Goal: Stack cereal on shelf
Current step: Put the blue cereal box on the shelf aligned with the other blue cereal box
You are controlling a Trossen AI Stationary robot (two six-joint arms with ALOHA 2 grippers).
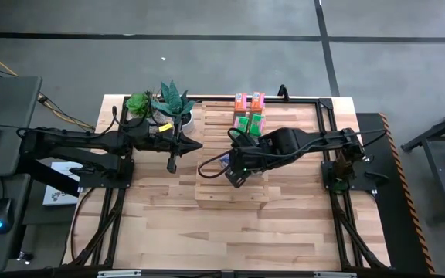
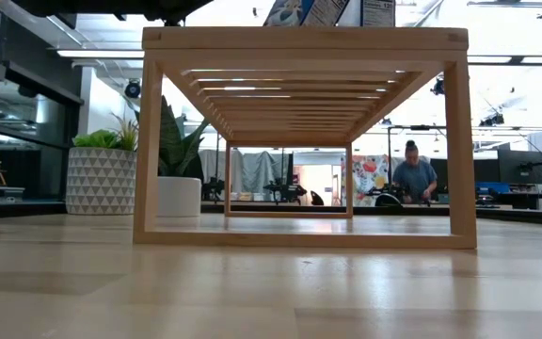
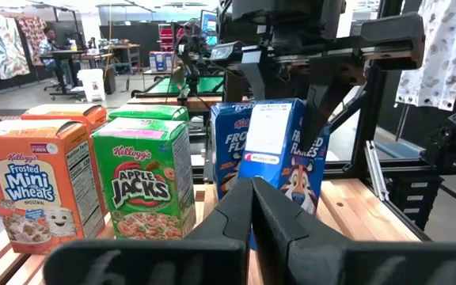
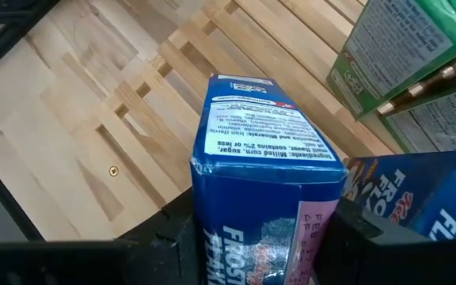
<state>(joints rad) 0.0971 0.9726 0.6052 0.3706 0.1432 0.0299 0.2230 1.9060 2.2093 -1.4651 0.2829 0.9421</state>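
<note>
- Blue rectangular cardboard Frosted Flakes box [image 4: 267,182]: nearest the right wrist camera, clamped between the dark fingers of the right gripper [image 4: 264,237], one on each broad face. Held over the pale slatted wooden shelf [image 1: 215,189], seemingly just above the slats. Judged to be gripped this way so it can be set upright beside its neighbours.
- Second blue Frosted Flakes box [image 3: 228,146]: upright on the shelf top, just behind the held one in the left wrist view.
- Green Apple Jacks cardboard box [image 3: 149,182]: upright, front panel outward, side by side with the orange one; another green box stands behind it.
- Orange Frosted Mini-Wheats cardboard box [image 3: 34,190]: upright at the row's end, a further orange box behind. Rows appear packed close to leave slat space free.
- Left gripper [image 1: 171,164]: dark fingers closed together, holding nothing, waiting over the tabletop beside the shelf.
- Two potted green plants [image 1: 161,104]: on the butcher-block wooden table [image 1: 207,232], near the shelf's far corner.
- Person [image 2: 414,177]: at a desk in the room beyond.
</note>
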